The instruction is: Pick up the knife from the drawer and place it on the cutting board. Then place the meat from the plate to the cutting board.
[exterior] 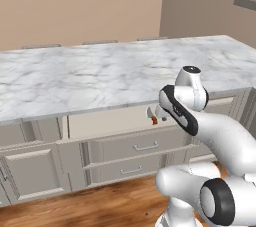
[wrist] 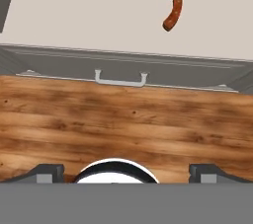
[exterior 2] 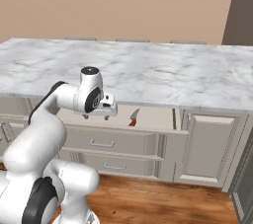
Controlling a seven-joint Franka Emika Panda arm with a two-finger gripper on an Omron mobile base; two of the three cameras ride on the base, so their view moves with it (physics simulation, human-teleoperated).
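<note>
The drawer [wrist: 99, 16] was pulled out under the marble bench [exterior: 100, 71], pale inside, and the knife [wrist: 173, 6] lay in it at the upper right of the hand view, reddish handle toward the camera, blade running off the top edge. The fingers [wrist: 126, 172] hung over the wood floor [wrist: 123, 119] with tips spread wide apart (so open, gripping nothing), well short of the knife. The open drawer's bar handle [wrist: 121, 78] sat between fingers and knife at frame centre.
</note>
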